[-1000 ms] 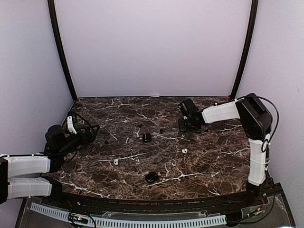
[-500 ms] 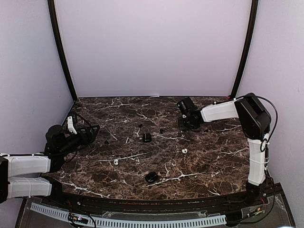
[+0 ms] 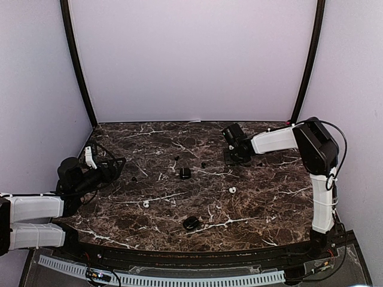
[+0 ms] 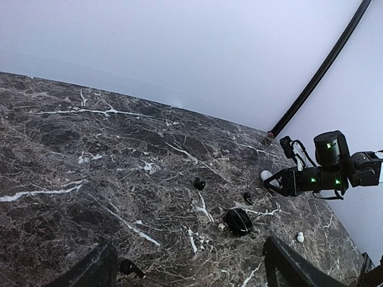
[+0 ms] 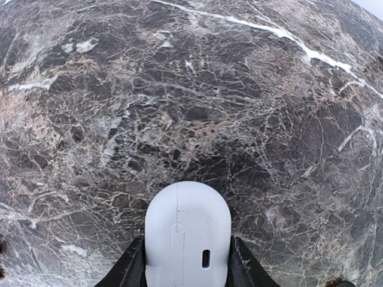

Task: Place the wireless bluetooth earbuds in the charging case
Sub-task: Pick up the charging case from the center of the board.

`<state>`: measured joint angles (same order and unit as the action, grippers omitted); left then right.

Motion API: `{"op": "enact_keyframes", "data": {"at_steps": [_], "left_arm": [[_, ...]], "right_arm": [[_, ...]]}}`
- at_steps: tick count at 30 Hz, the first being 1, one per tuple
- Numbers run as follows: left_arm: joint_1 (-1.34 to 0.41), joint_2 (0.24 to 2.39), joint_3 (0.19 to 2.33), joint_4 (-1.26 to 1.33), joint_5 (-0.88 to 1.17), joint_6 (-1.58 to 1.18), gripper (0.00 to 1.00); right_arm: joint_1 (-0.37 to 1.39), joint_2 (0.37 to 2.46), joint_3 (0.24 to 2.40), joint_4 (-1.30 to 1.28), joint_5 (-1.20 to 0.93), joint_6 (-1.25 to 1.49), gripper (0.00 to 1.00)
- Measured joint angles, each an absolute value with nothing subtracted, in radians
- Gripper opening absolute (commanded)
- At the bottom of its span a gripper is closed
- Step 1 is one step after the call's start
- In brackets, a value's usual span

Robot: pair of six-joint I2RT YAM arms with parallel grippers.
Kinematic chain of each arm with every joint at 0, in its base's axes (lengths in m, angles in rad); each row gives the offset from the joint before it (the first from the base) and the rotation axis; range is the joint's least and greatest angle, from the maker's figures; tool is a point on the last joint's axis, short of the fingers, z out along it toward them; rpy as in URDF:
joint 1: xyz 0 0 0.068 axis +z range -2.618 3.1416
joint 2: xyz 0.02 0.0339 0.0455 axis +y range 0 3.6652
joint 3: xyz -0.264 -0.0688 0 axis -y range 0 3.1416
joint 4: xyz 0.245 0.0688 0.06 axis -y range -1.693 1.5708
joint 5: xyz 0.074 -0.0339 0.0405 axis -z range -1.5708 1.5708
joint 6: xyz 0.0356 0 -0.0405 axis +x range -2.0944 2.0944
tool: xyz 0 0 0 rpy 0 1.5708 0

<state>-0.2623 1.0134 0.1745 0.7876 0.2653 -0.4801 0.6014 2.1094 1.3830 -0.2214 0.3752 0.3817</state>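
Two white buds and some black buds lie loose on your worktop, scattered near two black cases. Your right tool clamps a white case; left tool is released, fingers wide.

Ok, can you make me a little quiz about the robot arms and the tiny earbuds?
1. True or false: the right gripper is clamped on a white case.
2. How many white earbuds lie on the table? A one, B two, C five.
3. Fill in the gap: the left gripper holds nothing, and its jaws are ____.

Key: 1 true. 2 B. 3 open.
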Motion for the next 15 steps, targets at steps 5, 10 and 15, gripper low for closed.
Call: {"op": "enact_keyframes", "data": {"at_steps": [5, 10, 15], "left_arm": [[-0.262, 1.013, 0.175, 0.788, 0.265, -0.478, 0.96], [-0.262, 1.013, 0.175, 0.791, 0.274, -0.477, 0.96], [-0.262, 1.013, 0.175, 0.792, 0.286, -0.477, 0.96]], "right_arm": [[0.601, 2.105, 1.382, -0.22, 0.367, 0.373, 0.38], [0.602, 2.03, 1.308, -0.193, 0.307, 0.318, 0.35], [0.625, 1.858, 1.167, -0.12, 0.208, 0.222, 0.35]]}}
